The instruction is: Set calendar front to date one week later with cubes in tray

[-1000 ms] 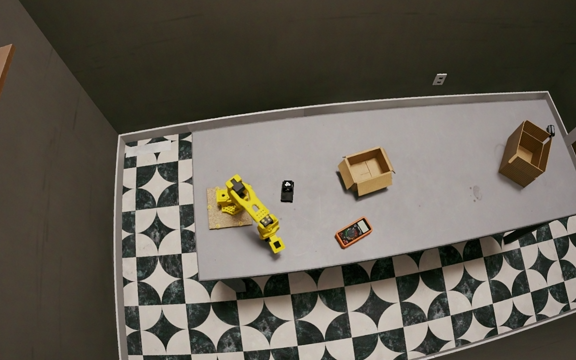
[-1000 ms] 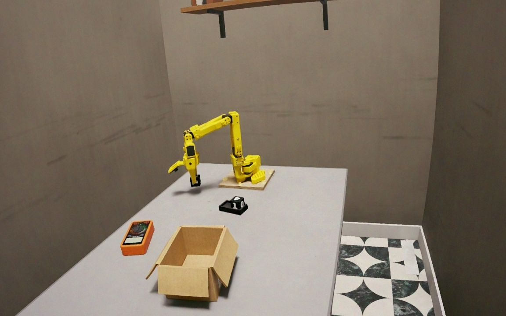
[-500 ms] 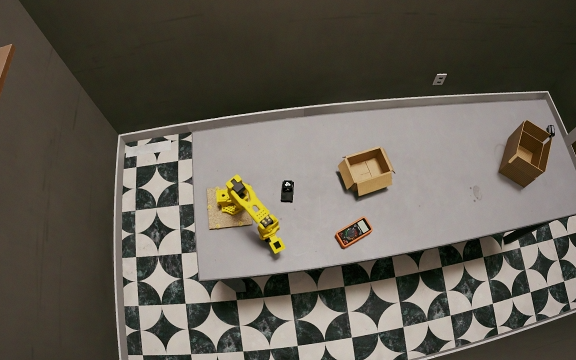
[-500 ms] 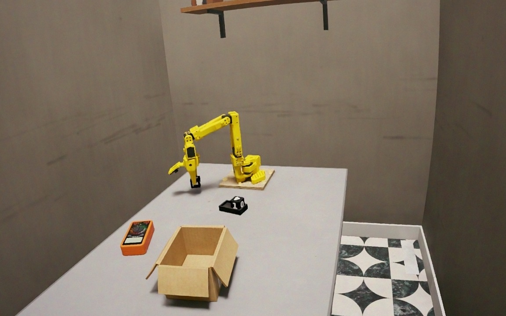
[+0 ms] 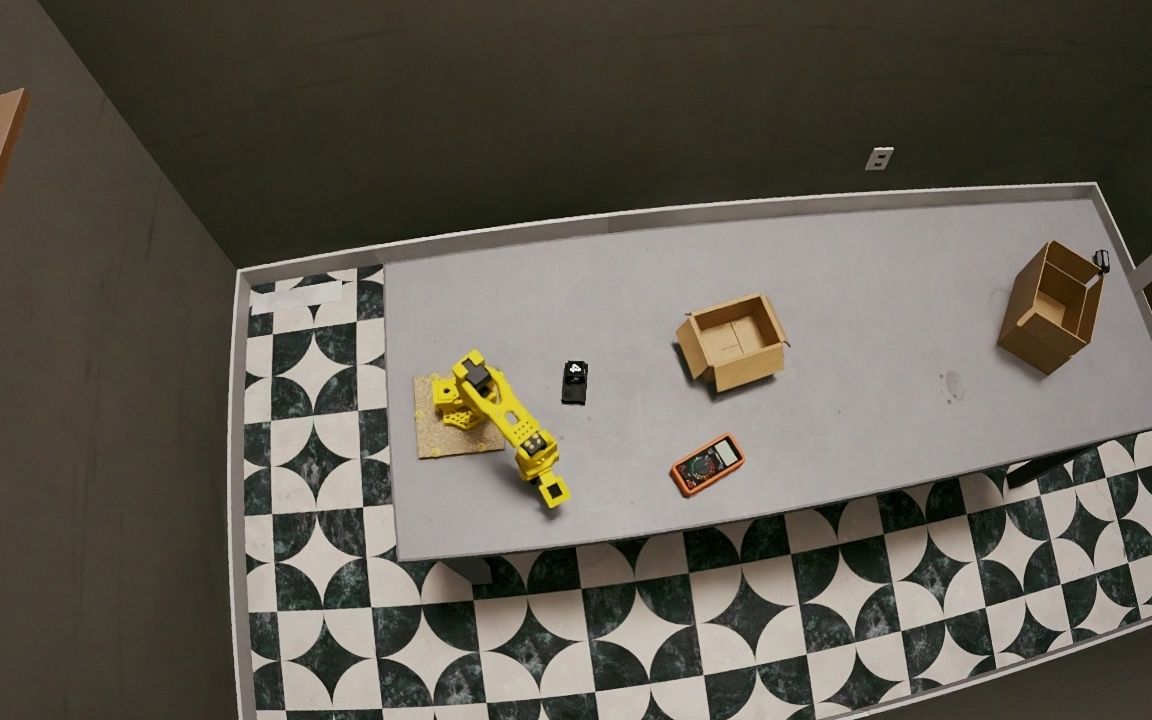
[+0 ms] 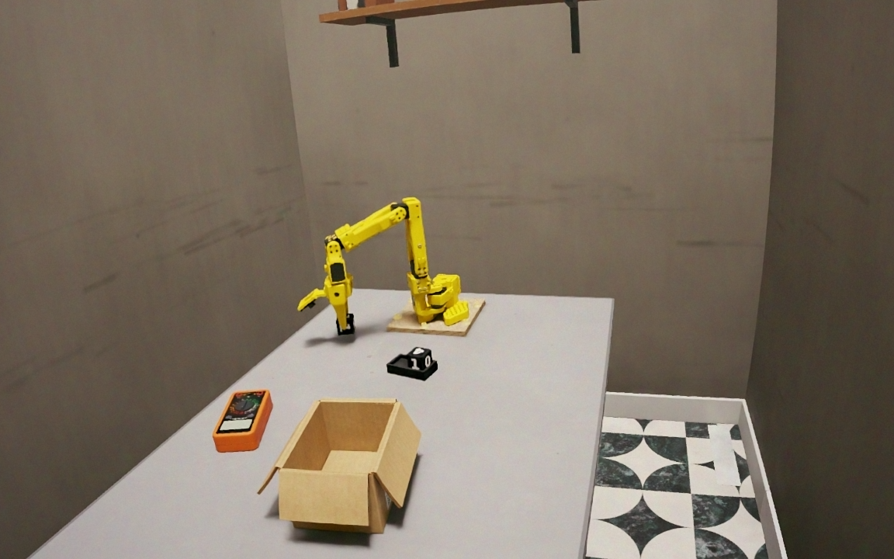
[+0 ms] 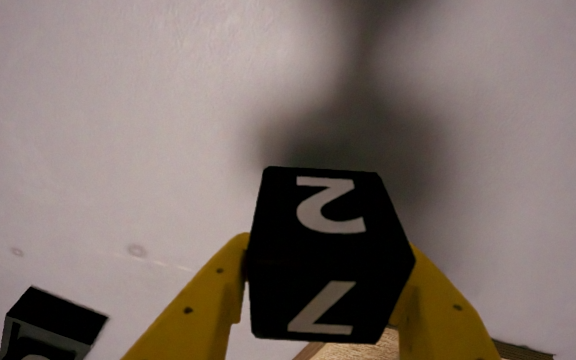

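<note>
My gripper (image 5: 553,491) (image 6: 344,324) (image 7: 329,256) is shut on a black number cube (image 7: 318,252), held above the table, away from the tray. In the wrist view this cube shows an upside-down 2 and an upside-down 7. The black tray (image 5: 573,395) (image 6: 401,368) (image 7: 58,306) stands on the table in front of the arm base. The other black cube (image 5: 575,370) (image 6: 421,358) sits in one end of the tray; the exterior view shows a 1 and a 0 on its sides. The other tray end is empty. The month side and the robot-facing digits are hidden.
An open cardboard box (image 5: 746,368) (image 6: 325,497) stands beyond the tray. An orange multimeter (image 5: 707,464) (image 6: 242,421) lies nearer the table's long edge. A taller cardboard box (image 5: 1045,331) stands at the far end. The arm base is on a wooden board (image 5: 427,440) (image 6: 462,329).
</note>
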Available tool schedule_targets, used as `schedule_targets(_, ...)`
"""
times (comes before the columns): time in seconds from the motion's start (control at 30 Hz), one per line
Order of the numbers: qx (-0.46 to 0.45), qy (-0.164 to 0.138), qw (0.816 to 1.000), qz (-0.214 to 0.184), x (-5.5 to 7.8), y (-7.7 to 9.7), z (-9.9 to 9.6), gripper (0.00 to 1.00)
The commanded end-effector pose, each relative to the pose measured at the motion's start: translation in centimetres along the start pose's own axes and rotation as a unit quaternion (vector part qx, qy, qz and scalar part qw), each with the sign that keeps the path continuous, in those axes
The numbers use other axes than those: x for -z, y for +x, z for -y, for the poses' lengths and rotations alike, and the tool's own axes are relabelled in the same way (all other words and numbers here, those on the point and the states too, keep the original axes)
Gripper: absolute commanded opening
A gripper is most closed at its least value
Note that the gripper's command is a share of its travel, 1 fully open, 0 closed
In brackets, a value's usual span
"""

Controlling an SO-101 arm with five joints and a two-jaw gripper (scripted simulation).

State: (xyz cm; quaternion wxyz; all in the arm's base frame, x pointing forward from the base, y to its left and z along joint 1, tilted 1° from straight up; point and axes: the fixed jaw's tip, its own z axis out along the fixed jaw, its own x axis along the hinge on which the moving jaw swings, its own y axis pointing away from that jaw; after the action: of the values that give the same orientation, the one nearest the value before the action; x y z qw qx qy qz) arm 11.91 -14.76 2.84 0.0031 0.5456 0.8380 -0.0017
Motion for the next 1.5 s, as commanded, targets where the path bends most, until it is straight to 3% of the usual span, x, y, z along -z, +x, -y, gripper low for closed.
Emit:
schedule_targets(0.0, -0.01, 0.002, 1.0, -0.01, -0.5, 0.3, 0.2, 0.0)
schedule_targets(1.47, -0.01, 0.002, 1.0, -0.01, -2.1, 0.3, 0.2, 0.0)
